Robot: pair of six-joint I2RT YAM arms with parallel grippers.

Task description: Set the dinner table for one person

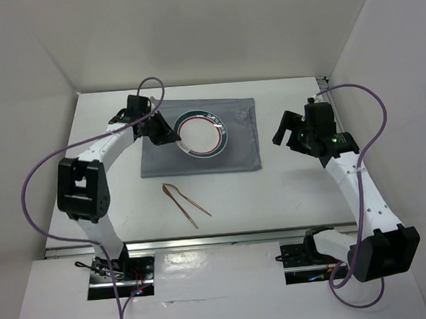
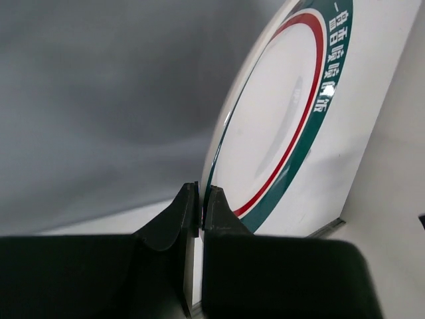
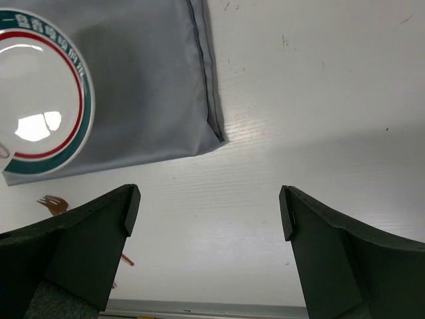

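- Nearest the arm bases: two thin copper-coloured utensils (image 1: 185, 203) lie on the bare dinner table (image 1: 287, 191), just off the near edge of the grey cloth (image 1: 241, 147). They meet in a V at the far-left end. Their long axes run far-left to near-right.
- The right wrist view shows tines on one piece, so it is a fork (image 3: 52, 201). The other is too thin to identify.
- Mid-table: the grey cloth lies flat, long side running left to right, with the plate (image 1: 203, 133) over its middle. The plate is white with red and green rings and has nothing on it.
- Left gripper (image 1: 160, 129): at the plate's left rim. In its wrist view the jaws are pinched onto the rim edge (image 2: 200, 199) with the plate (image 2: 279, 126) running away beyond them. The plate is held up above the cloth.
- Right gripper (image 1: 291, 134): hangs over bare table just right of the cloth, jaws spread wide and holding nothing (image 3: 209, 206).
- Judgement: the plate is still being placed and the cutlery comes next. From the free right jaws the utensils lie to the near-left, across the cloth's near-right corner.
- The left arm is nearer to them but is occupied with the rim. A grasp should close across the slanted long axis.
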